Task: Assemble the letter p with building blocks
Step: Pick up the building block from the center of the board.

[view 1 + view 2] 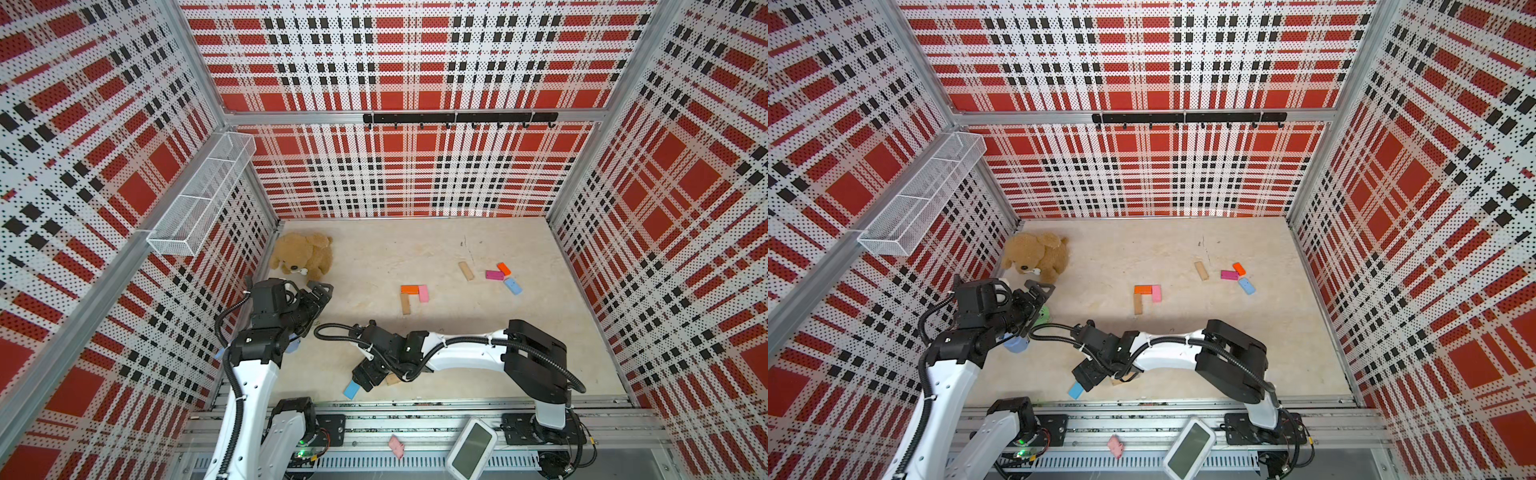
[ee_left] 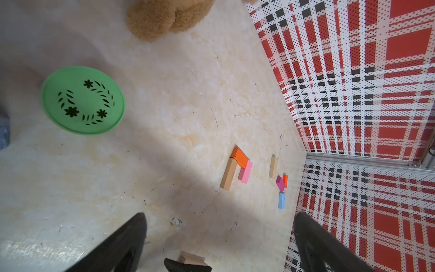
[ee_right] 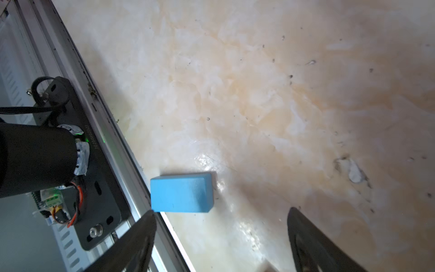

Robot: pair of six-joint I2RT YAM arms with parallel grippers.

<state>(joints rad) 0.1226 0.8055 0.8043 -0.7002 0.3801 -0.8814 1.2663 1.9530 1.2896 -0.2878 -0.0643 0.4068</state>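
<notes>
My right hand [image 3: 221,212] is spread wide and empty. The blue block [image 3: 181,192] lies flat just ahead of its fingertips, nearer one finger and right by the front rail [image 3: 113,131]. My left hand [image 2: 219,215] is released too, holding nothing. I'd say the letter is barely begun: the orange block [image 1: 409,289], pink block [image 1: 423,293] and tan block [image 1: 405,304] touch in a hook well beyond the right hand. The bowl's closing side and the stem are still to do. Spare blocks [image 1: 494,274] lie farther off. The rail leaves little room on that side, but the counter [image 1: 415,249] toward the hook is open.
</notes>
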